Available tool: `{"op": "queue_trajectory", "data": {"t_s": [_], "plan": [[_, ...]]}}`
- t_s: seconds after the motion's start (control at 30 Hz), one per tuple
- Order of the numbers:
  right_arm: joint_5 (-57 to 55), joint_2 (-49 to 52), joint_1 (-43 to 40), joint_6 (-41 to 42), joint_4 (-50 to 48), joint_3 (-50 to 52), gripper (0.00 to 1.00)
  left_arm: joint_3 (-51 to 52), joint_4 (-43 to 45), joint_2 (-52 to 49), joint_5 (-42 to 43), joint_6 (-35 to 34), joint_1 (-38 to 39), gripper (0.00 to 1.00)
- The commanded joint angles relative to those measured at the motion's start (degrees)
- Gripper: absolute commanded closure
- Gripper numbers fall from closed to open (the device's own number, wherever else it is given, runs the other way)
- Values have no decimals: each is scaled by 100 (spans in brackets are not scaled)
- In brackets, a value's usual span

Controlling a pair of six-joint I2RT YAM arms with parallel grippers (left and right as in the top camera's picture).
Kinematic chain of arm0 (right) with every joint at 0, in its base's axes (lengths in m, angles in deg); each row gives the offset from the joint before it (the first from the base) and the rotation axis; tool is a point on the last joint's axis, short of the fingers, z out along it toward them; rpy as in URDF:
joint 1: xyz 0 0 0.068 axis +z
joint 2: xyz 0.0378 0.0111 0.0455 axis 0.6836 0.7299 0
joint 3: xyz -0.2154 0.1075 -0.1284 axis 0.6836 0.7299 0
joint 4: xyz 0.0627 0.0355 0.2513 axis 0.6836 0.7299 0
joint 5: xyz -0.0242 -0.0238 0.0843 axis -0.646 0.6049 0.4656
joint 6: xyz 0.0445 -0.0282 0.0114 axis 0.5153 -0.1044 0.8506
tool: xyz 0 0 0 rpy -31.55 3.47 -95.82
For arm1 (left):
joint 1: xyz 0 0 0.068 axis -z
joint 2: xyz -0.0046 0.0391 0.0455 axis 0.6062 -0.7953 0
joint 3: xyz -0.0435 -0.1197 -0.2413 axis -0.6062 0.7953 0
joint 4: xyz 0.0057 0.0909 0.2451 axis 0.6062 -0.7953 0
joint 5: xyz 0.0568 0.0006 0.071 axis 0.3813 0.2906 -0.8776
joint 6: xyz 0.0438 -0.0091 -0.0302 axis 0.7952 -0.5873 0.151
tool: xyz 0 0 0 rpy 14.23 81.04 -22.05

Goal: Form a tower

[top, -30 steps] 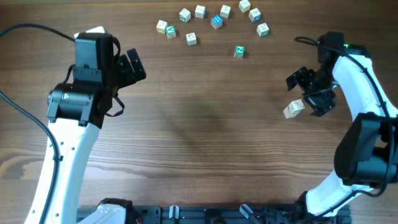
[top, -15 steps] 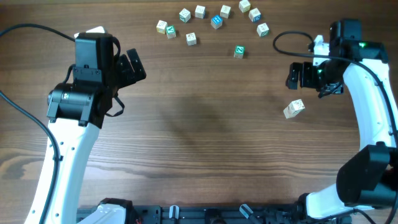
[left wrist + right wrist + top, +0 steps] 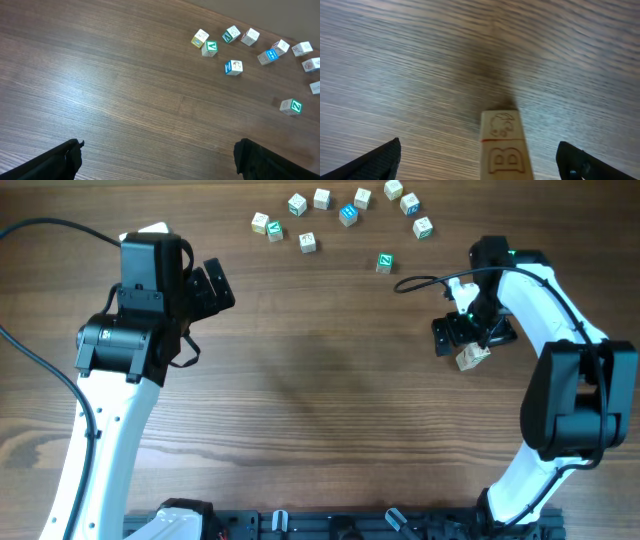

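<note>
Shows a wooden table [image 3: 320, 410] from above, with two robot arms. Places the tower [image 3: 472, 357], a small pale stack of letter cubes with a red line above a carved B, on the table's right side. Sets it between the fingers of the right gripper [image 3: 470, 340], spread wide on either side and not touching it. Leaves the left gripper [image 3: 212, 288] just as wide and empty at the far left, well apart. Scatters loose cubes [image 3: 345, 215] in an arc along the far edge.

The tower [image 3: 472, 358] stands on the table [image 3: 320, 380] between the right gripper's [image 3: 470, 338] fingers; loose cubes [image 3: 347, 214] lie well beyond it.
</note>
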Motion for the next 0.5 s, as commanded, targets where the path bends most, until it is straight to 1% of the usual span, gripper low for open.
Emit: {"op": "queue_trajectory", "data": {"t_s": [0.0, 0.07, 0.17, 0.23, 0.47], "plan": [[-127, 42, -35, -74, -52, 55, 4, 17, 9, 2, -52, -70, -31, 0], [-127, 44, -35, -55, -188, 195, 5, 17, 9, 2, -52, -70, -31, 0], [-127, 48, -35, 35, -544, 573, 6, 17, 9, 2, -52, -70, -31, 0], [-151, 48, -35, 35, -625, 654, 6, 17, 9, 2, -52, -70, -31, 0], [-299, 48, -39, 44, -708, 651, 18, 17, 9, 2, -52, -70, -31, 0]]}}
